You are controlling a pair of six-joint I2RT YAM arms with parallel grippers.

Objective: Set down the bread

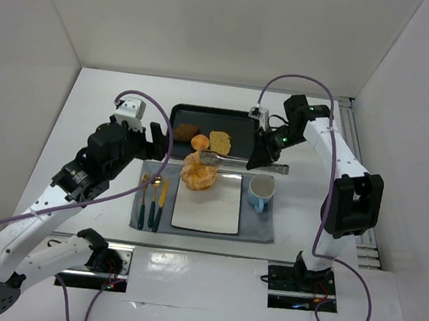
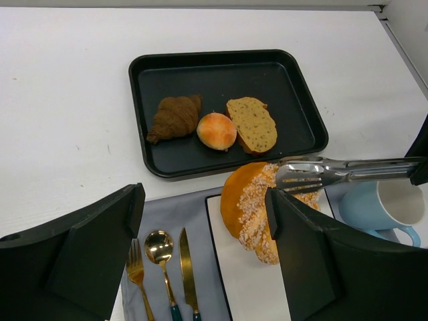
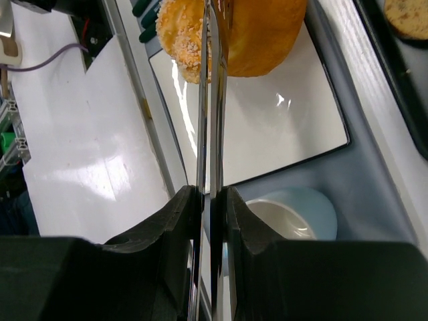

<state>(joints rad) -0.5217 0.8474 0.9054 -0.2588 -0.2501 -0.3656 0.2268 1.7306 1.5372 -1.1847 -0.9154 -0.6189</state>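
Right wrist view: right hand is pinching tongs nearly shut, tips touching the bread, which is held just above the white plate edge. Placement is looking nearly complete; release is remaining. Left hand is hanging spread.

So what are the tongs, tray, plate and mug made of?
Tongs: likely polished steel, judging by the mirror-bright silver surface. Tray: probably metal with a matte black coating and a thin rolled rim. Plate: looks like glazed white ceramic, with glossy highlights. Mug: probably ceramic, smooth, pale blue outside and white inside.
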